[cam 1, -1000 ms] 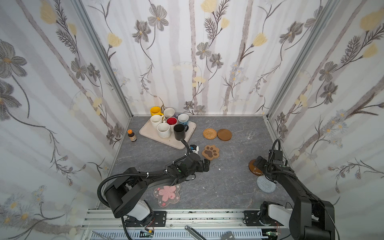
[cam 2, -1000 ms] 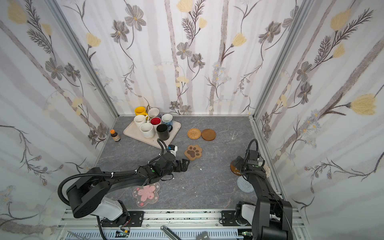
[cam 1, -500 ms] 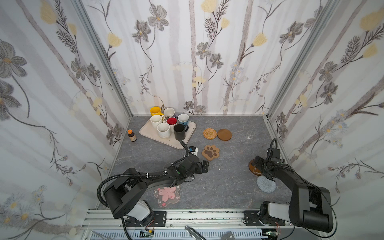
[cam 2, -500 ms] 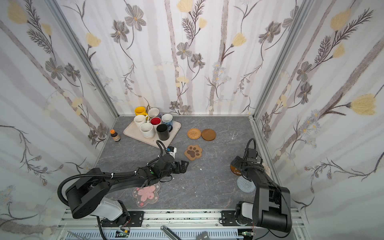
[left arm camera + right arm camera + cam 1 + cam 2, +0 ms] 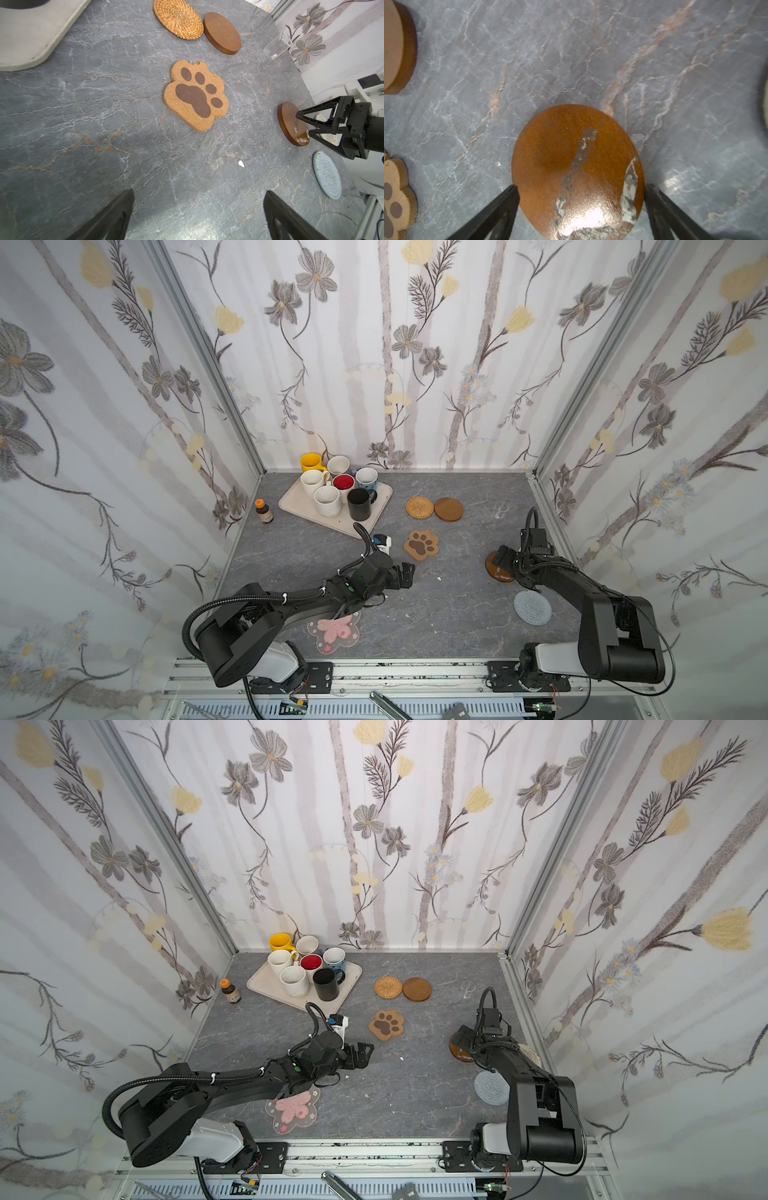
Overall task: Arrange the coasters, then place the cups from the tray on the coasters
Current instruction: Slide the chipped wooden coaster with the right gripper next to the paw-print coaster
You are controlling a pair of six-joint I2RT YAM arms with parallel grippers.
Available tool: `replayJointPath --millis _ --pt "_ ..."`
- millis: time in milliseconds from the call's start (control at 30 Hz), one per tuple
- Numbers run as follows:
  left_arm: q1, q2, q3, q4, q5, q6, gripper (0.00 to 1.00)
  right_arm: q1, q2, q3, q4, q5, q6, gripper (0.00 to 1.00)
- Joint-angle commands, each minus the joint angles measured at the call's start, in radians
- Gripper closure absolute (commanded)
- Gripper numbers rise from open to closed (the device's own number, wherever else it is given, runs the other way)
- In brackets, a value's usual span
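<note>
Several cups stand bunched on the beige tray at the back left. The coasters lie apart on the table: woven rattan round, wooden round, paw-print, pink blossom, grey-blue knitted. My right gripper holds a second wooden round, a fingertip against each side of its rim. A beige braided coaster peeks from under that arm. My left gripper is open and empty over bare table, short of the paw-print coaster.
An orange-capped brown bottle stands left of the tray by the wall. A small clear glass stands at the back right, near the wall. A white crumb lies mid-table. Patterned walls close in three sides.
My right gripper has moved the wooden round a little to the left and back, away from the grey-blue coaster. The left arm has hardly moved.
</note>
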Motion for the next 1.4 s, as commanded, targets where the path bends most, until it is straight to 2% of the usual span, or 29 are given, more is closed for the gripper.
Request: replayJointPath --millis 0,333,533,733,1167,1367 --pt "0.006 -0.016 -0.009 0.023 -0.010 0.001 0.00 0.022 0.033 0.028 0.045 -0.001 0.019 0.06" --pt "0.024 -0.045 -0.034 0.022 -0.006 0.000 0.00 0.113 0.172 0.112 0.050 -0.010 0.030 0.07" --pt "0.032 -0.042 -0.040 0.021 -0.002 -0.002 0.00 0.192 0.239 0.224 0.019 0.049 0.018 0.07" --pt "0.035 -0.036 -0.045 0.021 -0.004 -0.004 0.00 0.259 0.285 0.293 0.007 0.055 0.034 0.07" --pt "0.048 -0.055 -0.069 0.019 0.000 -0.004 0.00 0.319 0.393 0.428 0.006 0.028 0.063 0.07" --pt "0.056 -0.046 -0.070 0.019 0.007 0.000 0.00 0.326 0.395 0.450 0.007 0.020 0.071 0.07"
